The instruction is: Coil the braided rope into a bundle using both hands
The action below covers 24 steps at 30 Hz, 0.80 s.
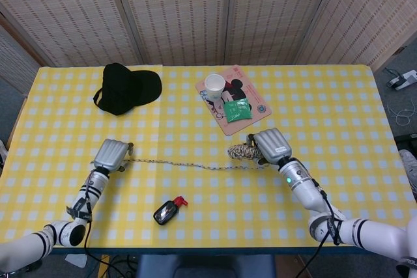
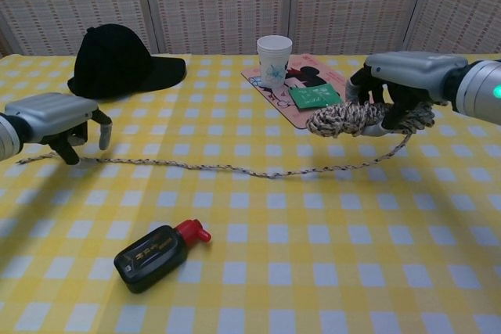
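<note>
Nearest you, a black bottle with a red cap point(image 2: 160, 249) lies on the yellow checked table point(image 2: 313, 271). Your left hand point(image 2: 55, 115) hangs over the loose end of the braided rope point(image 2: 235, 168), fingers apart, holding nothing. Your right hand point(image 2: 399, 84) grips the coiled part above the cloth. Beyond, a paper cup point(image 2: 274, 56), contents unseen, stands on a mat point(image 1: 251, 122) beside a green packet point(image 2: 315, 96); a black cap point(image 2: 117, 60) lies far left.

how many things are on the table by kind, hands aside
rope: 1
cap: 1
cup: 1
mat: 1
green packet: 1
black bottle with red tip: 1
total: 6
</note>
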{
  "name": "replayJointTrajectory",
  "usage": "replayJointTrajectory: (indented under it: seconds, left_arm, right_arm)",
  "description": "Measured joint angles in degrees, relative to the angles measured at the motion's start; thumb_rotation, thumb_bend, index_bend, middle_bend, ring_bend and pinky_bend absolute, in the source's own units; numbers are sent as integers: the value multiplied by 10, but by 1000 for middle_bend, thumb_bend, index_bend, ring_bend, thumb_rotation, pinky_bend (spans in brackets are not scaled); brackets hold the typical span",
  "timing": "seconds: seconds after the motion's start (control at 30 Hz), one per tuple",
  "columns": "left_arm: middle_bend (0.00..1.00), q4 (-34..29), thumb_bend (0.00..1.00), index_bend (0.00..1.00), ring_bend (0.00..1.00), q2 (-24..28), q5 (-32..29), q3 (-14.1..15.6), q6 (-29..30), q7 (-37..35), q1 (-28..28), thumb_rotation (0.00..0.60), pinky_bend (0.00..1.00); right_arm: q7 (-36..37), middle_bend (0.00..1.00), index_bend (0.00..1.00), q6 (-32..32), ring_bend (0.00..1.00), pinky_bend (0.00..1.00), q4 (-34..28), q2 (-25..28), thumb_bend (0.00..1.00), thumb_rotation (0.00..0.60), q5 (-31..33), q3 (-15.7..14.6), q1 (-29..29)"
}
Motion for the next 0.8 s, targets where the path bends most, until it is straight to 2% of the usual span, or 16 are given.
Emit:
replayJointTrajectory:
  seconds: [0.8]
  left_arm:
    - [1000,10,347,636,1000,-8,-28,0,-16,9,-10,600,1000]
  right_arm:
    - [14,595,702,0,528,626,16,-9,603,600,-2,-1,-1]
